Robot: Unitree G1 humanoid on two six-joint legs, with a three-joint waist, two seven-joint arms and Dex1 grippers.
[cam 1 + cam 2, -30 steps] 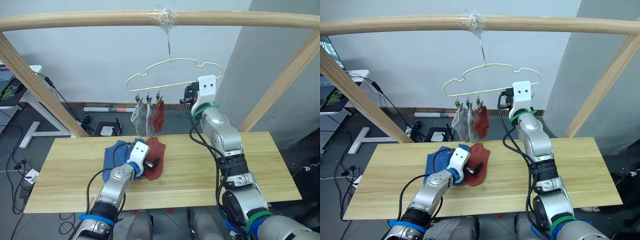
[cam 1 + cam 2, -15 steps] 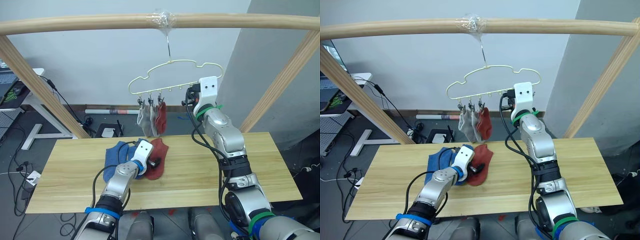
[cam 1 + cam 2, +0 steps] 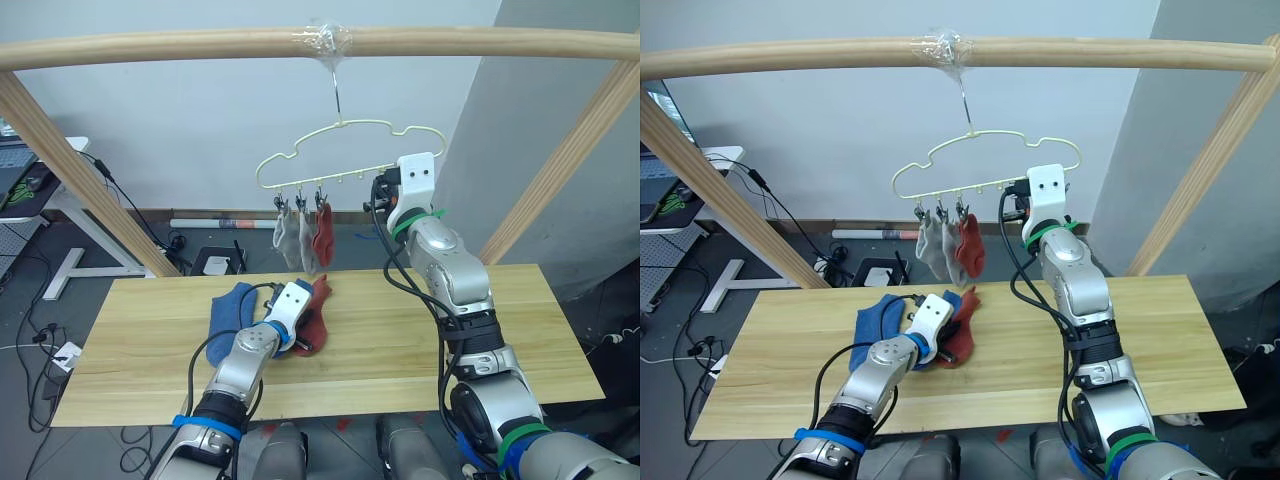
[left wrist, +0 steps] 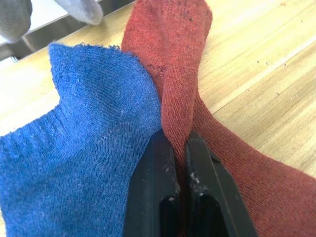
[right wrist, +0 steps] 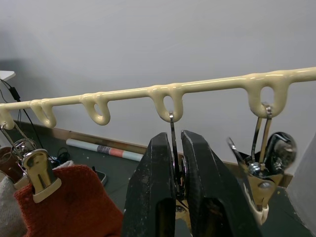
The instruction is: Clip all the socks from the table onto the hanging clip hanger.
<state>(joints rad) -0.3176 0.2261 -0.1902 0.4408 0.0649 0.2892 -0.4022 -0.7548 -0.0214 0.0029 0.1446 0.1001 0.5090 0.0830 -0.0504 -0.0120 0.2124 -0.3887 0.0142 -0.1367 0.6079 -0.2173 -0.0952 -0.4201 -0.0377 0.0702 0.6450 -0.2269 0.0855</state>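
Observation:
A rust-red sock (image 4: pixel 173 49) lies on the table (image 3: pixel 420 330), beside two blue socks (image 3: pixel 228 315). My left gripper (image 4: pixel 180 143) is shut on a raised fold of this red sock, next to a blue sock (image 4: pixel 84 148). The pale-yellow clip hanger (image 3: pixel 345 150) hangs from the top pole. Two grey socks (image 3: pixel 290 240) and a red sock (image 3: pixel 322 238) are clipped at its left end. My right gripper (image 5: pixel 177 140) is up at the hanger's bar, shut on a metal clip (image 5: pixel 172 123) under one loop. Another empty clip (image 5: pixel 261 173) hangs beside it.
A round wooden pole frame (image 3: pixel 200 42) spans the top, with slanted posts (image 3: pixel 60 160) at both sides behind the table. A white desk (image 3: pixel 60 200) and cables stand on the floor at the far left. The table's right half (image 3: pixel 520 330) is bare wood.
My left gripper has closed on the red sock on the table and pinched a fold of it. The right gripper has stayed on the hanger's clip.

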